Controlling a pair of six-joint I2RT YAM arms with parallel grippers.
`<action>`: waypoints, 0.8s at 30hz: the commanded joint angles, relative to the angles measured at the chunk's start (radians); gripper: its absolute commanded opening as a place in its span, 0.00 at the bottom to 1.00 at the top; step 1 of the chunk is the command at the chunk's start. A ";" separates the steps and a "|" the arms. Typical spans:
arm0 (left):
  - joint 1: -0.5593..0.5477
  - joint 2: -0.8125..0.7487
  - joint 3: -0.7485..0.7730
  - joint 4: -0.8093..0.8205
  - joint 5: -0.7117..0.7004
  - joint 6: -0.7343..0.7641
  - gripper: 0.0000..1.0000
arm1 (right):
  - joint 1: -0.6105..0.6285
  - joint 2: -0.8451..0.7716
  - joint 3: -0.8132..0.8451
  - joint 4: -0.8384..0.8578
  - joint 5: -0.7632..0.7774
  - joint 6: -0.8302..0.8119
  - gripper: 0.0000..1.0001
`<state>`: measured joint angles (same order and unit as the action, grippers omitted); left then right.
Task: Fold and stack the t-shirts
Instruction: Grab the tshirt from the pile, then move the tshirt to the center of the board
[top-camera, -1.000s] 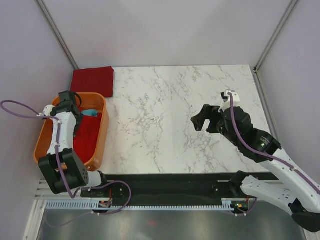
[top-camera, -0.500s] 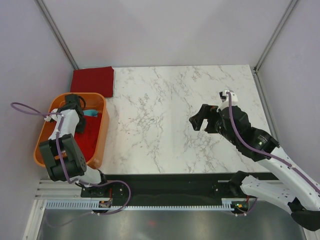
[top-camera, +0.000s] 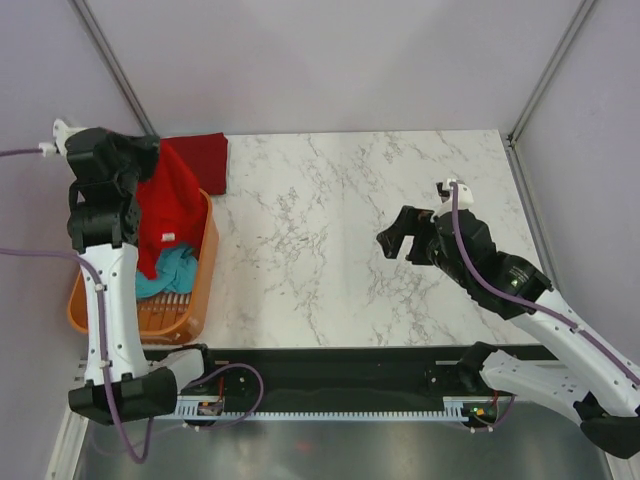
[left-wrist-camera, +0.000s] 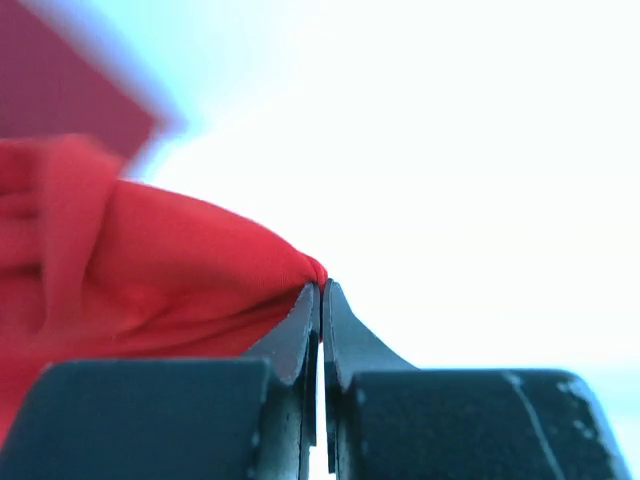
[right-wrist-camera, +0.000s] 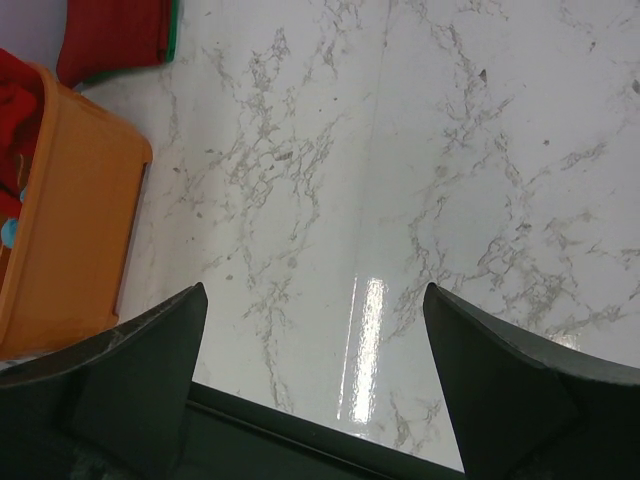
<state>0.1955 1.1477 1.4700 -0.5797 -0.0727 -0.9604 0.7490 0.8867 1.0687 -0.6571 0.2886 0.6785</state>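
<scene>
My left gripper (top-camera: 152, 150) is raised above the back end of the orange basket and shut on a pinch of the bright red t-shirt (top-camera: 165, 205). The shirt hangs down from it into the basket, its small white label (top-camera: 168, 237) showing. In the left wrist view the fingertips (left-wrist-camera: 322, 287) press together on a red fold (left-wrist-camera: 170, 260). A teal t-shirt (top-camera: 176, 270) lies crumpled in the basket. A darker maroon t-shirt (top-camera: 195, 158) lies folded at the table's back left corner. My right gripper (top-camera: 397, 238) hovers open over the right half of the table, nothing between its fingers (right-wrist-camera: 315, 300).
The orange plastic basket (top-camera: 195, 290) stands along the table's left edge; the right wrist view shows it too (right-wrist-camera: 70, 220). White marble tabletop (top-camera: 330, 220) stretches between the two arms. Walls close in the back and sides.
My left gripper shut on the bright red t-shirt inside the basket and lifted it up and back, uncovering the teal shirt. The right arm has hardly moved.
</scene>
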 joint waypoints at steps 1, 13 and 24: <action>-0.135 0.015 0.114 0.413 0.400 0.000 0.02 | 0.001 -0.017 0.057 0.034 0.049 0.015 0.98; -0.674 0.073 -0.109 0.604 0.539 0.150 0.04 | 0.001 -0.009 0.033 0.024 0.124 0.015 0.98; -0.692 0.136 -0.700 0.526 0.550 0.230 0.70 | -0.048 0.089 -0.081 -0.117 0.348 0.102 0.98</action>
<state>-0.4858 1.3182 0.7929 -0.0875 0.4507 -0.7856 0.7425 0.9207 1.0267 -0.7162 0.4980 0.7513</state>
